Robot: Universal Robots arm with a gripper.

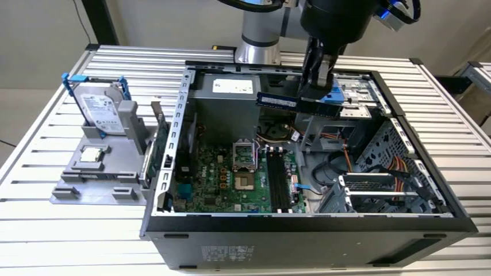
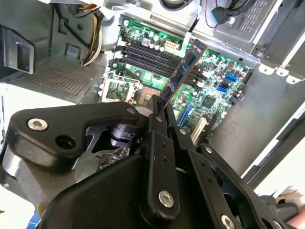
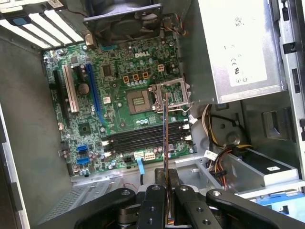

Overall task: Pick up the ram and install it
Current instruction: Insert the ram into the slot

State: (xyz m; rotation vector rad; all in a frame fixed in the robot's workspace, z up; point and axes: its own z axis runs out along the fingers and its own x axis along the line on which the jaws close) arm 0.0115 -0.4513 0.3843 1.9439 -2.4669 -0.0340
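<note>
My gripper (image 1: pixel 313 95) is shut on the ram (image 1: pixel 277 102), a long dark circuit stick held level above the open computer case (image 1: pixel 181 115). It hangs over the back part of the motherboard (image 1: pixel 222 184), well above the black memory slots (image 1: pixel 277 181). In the second wrist view the ram (image 2: pixel 184 70) sticks out from my gripper (image 2: pixel 160 102) over the memory slots (image 2: pixel 147 55). The first wrist view shows the ram (image 3: pixel 165 133) edge-on between the fingers of my gripper (image 3: pixel 166 175), crossing the memory slots (image 3: pixel 143 138) and pointing toward the processor socket (image 3: pixel 167 95).
A silver power supply (image 1: pixel 226 103) and bundles of cables (image 1: pixel 376 172) crowd the case around the board. On the exterior view's left, a grey fixture (image 1: pixel 96 178) holds a hard drive (image 1: pixel 102 109) and a small silver processor chip (image 1: pixel 92 154). A fan (image 3: pixel 124 19) sits at the board's edge.
</note>
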